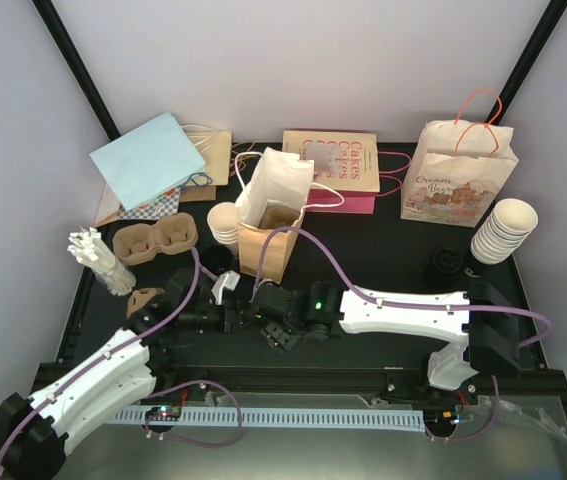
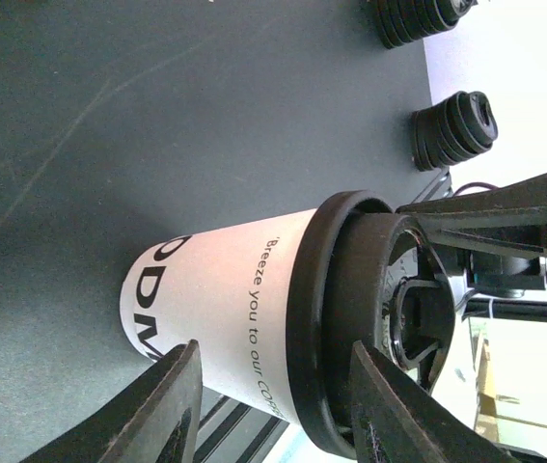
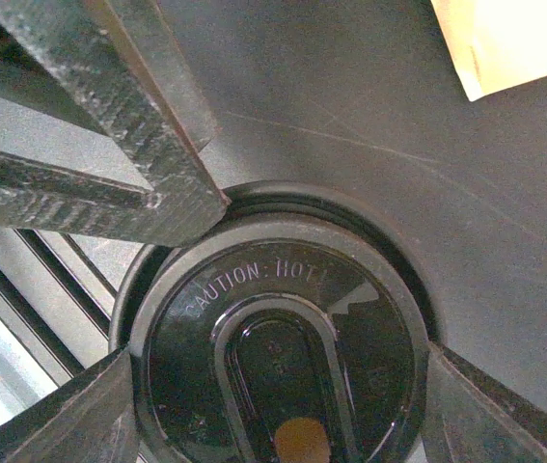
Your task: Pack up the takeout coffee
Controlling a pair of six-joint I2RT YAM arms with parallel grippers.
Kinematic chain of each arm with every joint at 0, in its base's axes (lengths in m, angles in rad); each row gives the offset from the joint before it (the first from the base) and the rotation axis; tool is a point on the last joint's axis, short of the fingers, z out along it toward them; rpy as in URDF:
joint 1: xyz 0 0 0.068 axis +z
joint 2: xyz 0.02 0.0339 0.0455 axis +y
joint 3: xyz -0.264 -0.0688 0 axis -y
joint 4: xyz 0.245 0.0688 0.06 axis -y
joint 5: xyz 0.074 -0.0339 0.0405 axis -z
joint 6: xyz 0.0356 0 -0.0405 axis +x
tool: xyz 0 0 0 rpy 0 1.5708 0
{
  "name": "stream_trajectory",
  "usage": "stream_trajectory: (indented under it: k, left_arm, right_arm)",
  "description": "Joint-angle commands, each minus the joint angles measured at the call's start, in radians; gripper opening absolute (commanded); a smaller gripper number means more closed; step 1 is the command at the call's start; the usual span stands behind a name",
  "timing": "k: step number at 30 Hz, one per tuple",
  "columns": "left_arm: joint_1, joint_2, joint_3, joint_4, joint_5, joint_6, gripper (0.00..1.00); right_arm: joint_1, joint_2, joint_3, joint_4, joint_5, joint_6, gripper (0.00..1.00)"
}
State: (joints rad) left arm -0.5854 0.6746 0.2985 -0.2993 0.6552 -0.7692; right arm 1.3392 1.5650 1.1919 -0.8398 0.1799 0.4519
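Glossy black plastic lid (image 3: 283, 357) caps a matt paper cup (image 2: 215, 299).

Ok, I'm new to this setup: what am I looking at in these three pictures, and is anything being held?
Two robot arms are bolted to a black table. The wide picture comes from a camera above and behind them: left arm on the left, right arm on the right. The other two come from a camera on each wrist, aimed at what that arm grasps. On the table stand an open brown paper bag, a cardboard cup carrier, stacks of paper cups and spare lids, with more bags behind. In the middle, the left fingers are just short of a white printed cup. The right fingers sit against both sides of its black lid.
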Motion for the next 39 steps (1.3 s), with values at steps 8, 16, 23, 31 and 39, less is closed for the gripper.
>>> stream_trajectory:
  k: [8,16,23,31,39]
  left_arm:
    - [-0.109,0.055,-0.019,0.105,0.059,-0.071,0.41]
    - [-0.151,0.060,-0.013,0.048,0.010,-0.078,0.37]
    - [-0.154,0.033,-0.018,0.028,0.023,-0.093,0.38]
    - [-0.153,-0.070,0.056,-0.081,-0.061,-0.078,0.50]
    - [-0.072,-0.145,0.126,-0.151,-0.147,-0.028,0.49]
  right_arm:
    - [-0.017,0.077,-0.091,-0.120,-0.099,0.037,0.64]
    - [-0.015,0.063,-0.080,-0.095,-0.103,0.019,0.64]
    - [-0.016,0.090,-0.077,-0.077,-0.134,0.003,0.64]
    - [0.007,0.074,-0.098,-0.062,-0.150,-0.057,0.63]
    - [0.095,0.083,-0.129,-0.041,-0.210,-0.158,0.64]
